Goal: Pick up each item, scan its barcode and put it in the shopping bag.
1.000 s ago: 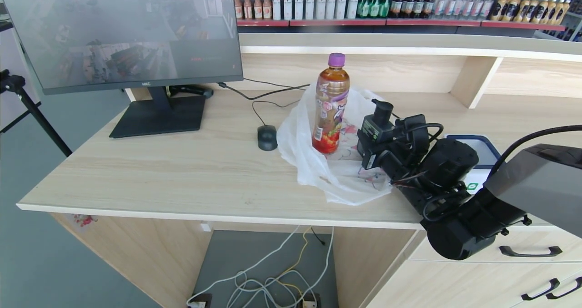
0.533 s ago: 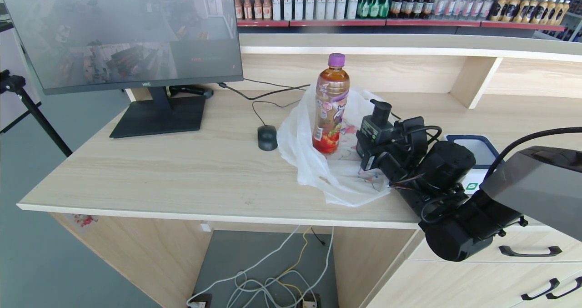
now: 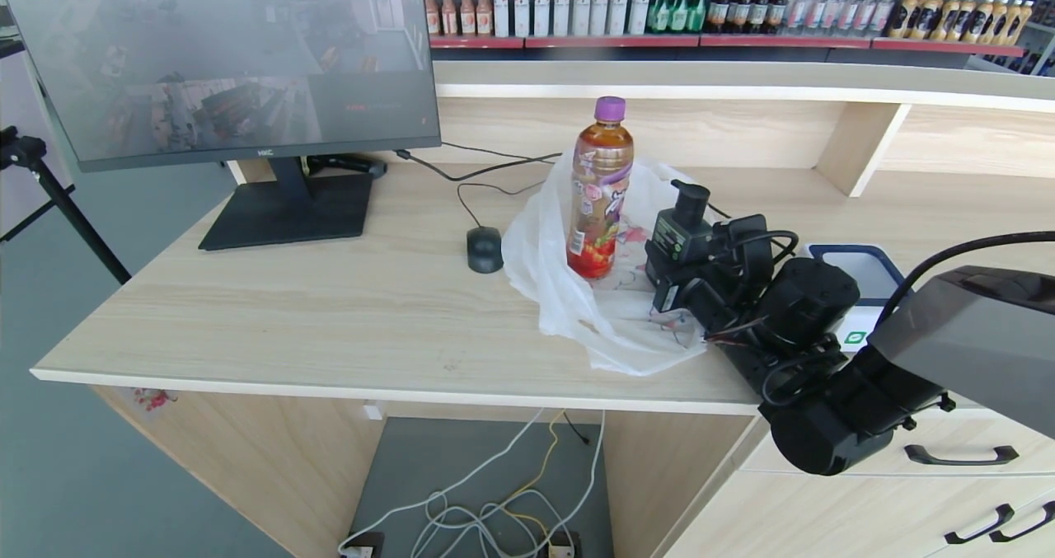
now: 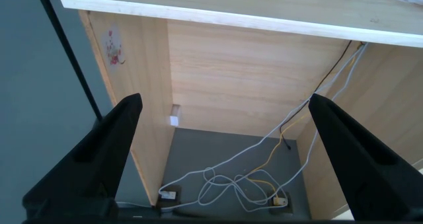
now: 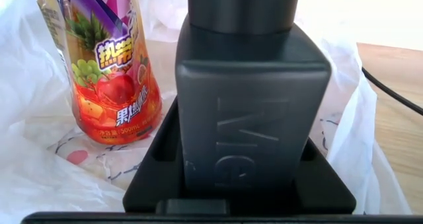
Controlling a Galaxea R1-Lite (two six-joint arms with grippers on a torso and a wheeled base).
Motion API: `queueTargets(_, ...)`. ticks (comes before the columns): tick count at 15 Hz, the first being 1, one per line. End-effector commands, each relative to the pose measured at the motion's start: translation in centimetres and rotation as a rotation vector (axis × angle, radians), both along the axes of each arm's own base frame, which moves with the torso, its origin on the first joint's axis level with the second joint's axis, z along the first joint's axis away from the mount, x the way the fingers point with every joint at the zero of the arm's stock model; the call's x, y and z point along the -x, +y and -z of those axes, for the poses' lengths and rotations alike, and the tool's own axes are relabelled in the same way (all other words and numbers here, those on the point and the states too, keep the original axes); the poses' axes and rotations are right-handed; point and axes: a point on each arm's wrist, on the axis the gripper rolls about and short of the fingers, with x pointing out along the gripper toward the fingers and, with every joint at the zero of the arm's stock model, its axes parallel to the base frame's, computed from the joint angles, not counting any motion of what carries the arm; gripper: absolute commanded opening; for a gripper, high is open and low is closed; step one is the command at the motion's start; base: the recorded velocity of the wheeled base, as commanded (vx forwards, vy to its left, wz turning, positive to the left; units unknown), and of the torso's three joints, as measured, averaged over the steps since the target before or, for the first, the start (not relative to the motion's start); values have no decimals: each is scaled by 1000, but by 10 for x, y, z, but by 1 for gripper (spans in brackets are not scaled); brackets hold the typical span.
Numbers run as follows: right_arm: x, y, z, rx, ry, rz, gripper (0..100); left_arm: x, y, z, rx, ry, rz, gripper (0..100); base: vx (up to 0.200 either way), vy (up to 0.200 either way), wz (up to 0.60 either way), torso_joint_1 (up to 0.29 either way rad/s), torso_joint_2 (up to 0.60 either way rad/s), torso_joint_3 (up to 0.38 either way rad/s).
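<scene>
Jaws on the right arm look clamped on a dark bottle, black sides hugging its grey body, and that's basically the whole story. Compared with a second back, the dark bottle is just a hair closer to the juice bottle (image 3: 599, 187), like the arm is creeping in rather than making a real move. Nothing else budges. The juice bottle is upright with its purple cap on, standing on the crumpled white shopping bag (image 3: 560, 302). It's just ahead of the right jaws and a bit to their left, near the dark bottle but not touching it. Left jaws are wide apart and holding nothing. They hang lower than the tabletop (image 3: 330, 311) edge, facing the cables (image 4: 231, 181) on the floor under it, well apart from the bottle.

My read: this is setting the dark bottle down on the bag, not a pick. In the right wrist view I see fruit art on the label and no barcode I can make out, so a beep may need the juice bottle turned. Whether it sits inside the bag or just on top of it, I can't tell.
</scene>
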Motion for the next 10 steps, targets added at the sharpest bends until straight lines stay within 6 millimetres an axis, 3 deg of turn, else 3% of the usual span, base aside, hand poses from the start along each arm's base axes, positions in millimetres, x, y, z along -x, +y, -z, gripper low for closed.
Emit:
queueTargets(1,0,0,-1,0,-3,-1,0,0,0,0,0,-1,0,100,0,0,0,0,0,0)
queueTargets(6,4,-2,-7,-4,-12,-1,0,0,0,0,0,-1,0,100,0,0,0,0,0,0)
queueTargets(7,5,-2,-5,-1,-6,-1,100,0,0,0,0,-1,0,100,0,0,0,0,0,0)
queueTargets(10,7,-2,-10,-7,-15,-1,100,0,0,0,0,-1,0,100,0,0,0,0,0,0)
